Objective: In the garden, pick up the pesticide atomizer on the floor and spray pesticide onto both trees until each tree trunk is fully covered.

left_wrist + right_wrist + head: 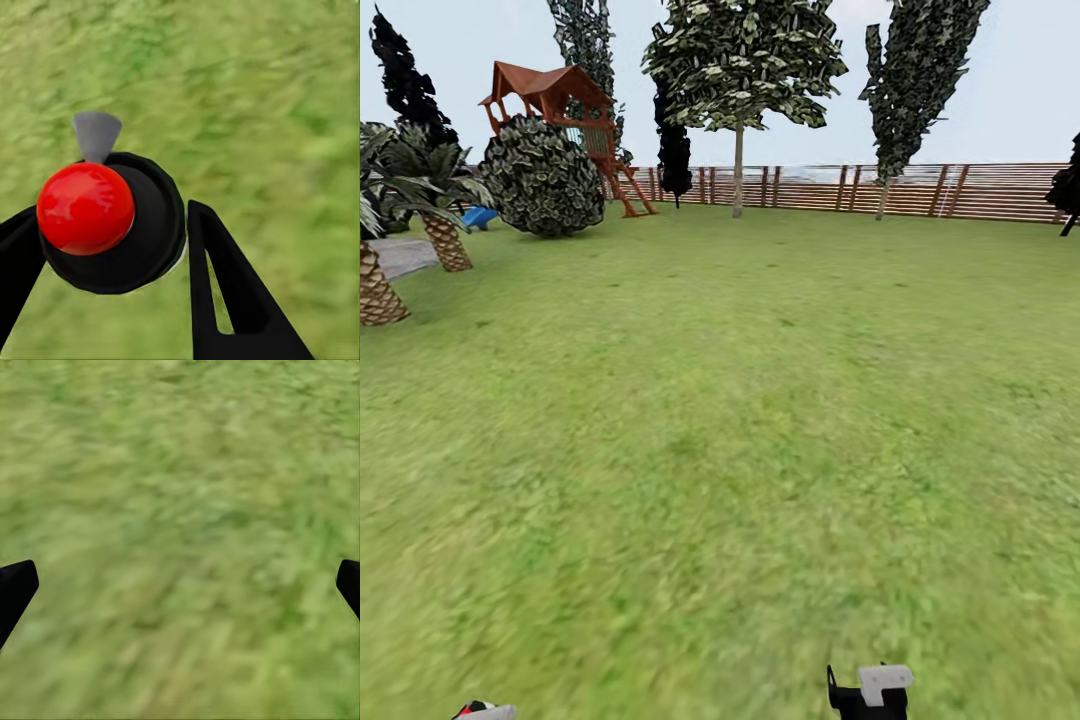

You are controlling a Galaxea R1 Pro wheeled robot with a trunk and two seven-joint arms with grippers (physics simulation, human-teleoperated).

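Note:
The pesticide atomizer (112, 225) sits between my left gripper's (112, 217) black fingers, which are shut on its round black body. It has a glossy red ball on top and a small grey nozzle. A bit of its red and grey shows at the bottom edge of the head view (480, 711). My right gripper (180, 585) is open and holds nothing, with grass under it; its black and white end (872, 690) is low in the head view. Two tall trees stand far off by the fence, one with a pale trunk (738, 170), the other a thin one (883, 197).
Green lawn (740, 420) stretches ahead to a brown slat fence (980, 190). At the far left are two scaly palms (445, 240), a round dark bush (542, 175), a wooden play tower (560, 100) and black cypresses (674, 150).

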